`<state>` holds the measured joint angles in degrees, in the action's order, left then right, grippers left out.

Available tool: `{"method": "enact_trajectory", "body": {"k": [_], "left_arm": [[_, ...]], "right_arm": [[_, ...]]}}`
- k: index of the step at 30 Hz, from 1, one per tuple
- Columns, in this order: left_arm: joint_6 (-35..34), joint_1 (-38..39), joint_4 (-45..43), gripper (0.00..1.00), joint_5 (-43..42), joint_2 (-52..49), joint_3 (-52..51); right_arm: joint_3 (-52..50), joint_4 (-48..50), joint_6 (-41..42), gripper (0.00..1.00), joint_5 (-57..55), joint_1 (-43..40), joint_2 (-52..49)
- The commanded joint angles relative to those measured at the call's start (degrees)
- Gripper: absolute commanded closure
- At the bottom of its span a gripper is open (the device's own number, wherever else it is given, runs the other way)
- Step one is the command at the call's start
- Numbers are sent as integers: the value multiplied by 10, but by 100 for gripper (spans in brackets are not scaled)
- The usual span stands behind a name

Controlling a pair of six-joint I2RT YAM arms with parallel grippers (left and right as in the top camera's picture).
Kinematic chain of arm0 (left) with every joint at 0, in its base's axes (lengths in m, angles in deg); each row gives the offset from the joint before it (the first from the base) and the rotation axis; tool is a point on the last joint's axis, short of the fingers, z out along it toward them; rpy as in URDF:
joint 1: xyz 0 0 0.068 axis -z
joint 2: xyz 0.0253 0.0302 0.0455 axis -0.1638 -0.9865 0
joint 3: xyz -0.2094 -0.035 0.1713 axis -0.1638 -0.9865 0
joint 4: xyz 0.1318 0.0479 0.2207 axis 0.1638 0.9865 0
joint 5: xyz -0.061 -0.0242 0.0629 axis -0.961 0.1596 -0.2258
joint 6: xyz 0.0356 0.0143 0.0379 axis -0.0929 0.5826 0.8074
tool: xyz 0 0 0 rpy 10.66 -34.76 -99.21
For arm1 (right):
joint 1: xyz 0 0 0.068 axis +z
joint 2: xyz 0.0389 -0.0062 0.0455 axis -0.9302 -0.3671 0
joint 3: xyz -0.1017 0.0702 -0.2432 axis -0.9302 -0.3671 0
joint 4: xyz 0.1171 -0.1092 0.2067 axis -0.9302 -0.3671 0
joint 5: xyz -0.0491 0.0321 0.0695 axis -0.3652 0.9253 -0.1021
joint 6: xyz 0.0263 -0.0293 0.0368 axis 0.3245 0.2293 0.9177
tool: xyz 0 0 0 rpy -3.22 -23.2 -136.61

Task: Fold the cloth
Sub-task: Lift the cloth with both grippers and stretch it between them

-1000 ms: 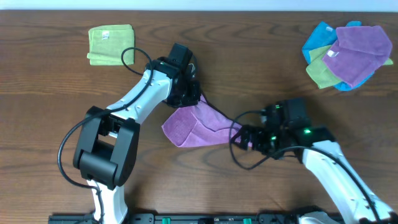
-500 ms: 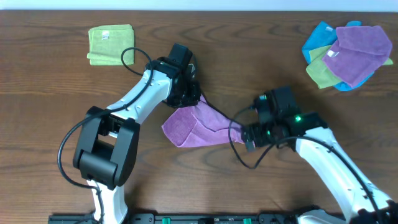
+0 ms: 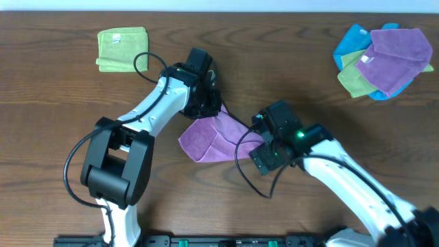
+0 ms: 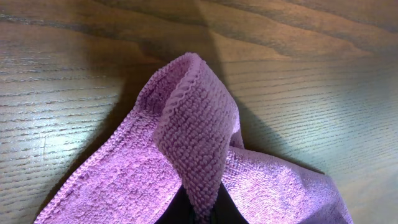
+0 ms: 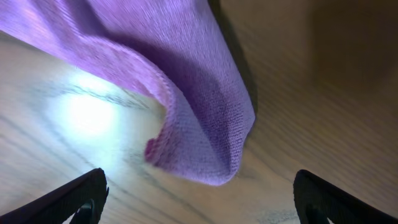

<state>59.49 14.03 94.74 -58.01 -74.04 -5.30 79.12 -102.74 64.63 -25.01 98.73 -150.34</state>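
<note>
Dark wood table (image 3: 55, 103) lies bare to the left and front of the cloth (image 3: 209, 140), which is crumpled near mid-table. The left gripper (image 3: 209, 104) is clamped on the cloth's raised back corner, its hemmed edge folded over. The right gripper (image 3: 264, 156) stands spread wide just beside the cloth's right corner, gripping nothing. A lime-green cloth (image 3: 122, 48) and a heap of cloths (image 3: 384, 58) lie well apart from it.
</note>
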Motion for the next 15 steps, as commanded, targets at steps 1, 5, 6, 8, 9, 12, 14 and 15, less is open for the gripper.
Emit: {"method": "enact_trajectory", "body": {"k": [1,5,6,8,9,12,14,15], "left_arm": [[-4,2,2,94,2,8,7],[-4,2,2,94,2,8,7],[-4,2,2,94,2,8,7],[-4,2,2,94,2,8,7],[-4,2,2,94,2,8,7],[-4,2,2,94,2,8,7],[-4,2,2,94,2,8,7],[-4,2,2,94,2,8,7]], "right_arm": [[3,6,-7,8,-31,6,-46],[5,22,2,27,-60,6,-68],[7,21,2,30,-64,6,-67],[18,14,4,30,-66,6,-65],[25,9,4,28,-68,6,-64],[49,4,4,30,-70,6,-64],[61,3,4,30,-74,6,-64],[66,4,4,30,-78,6,-64]]}}
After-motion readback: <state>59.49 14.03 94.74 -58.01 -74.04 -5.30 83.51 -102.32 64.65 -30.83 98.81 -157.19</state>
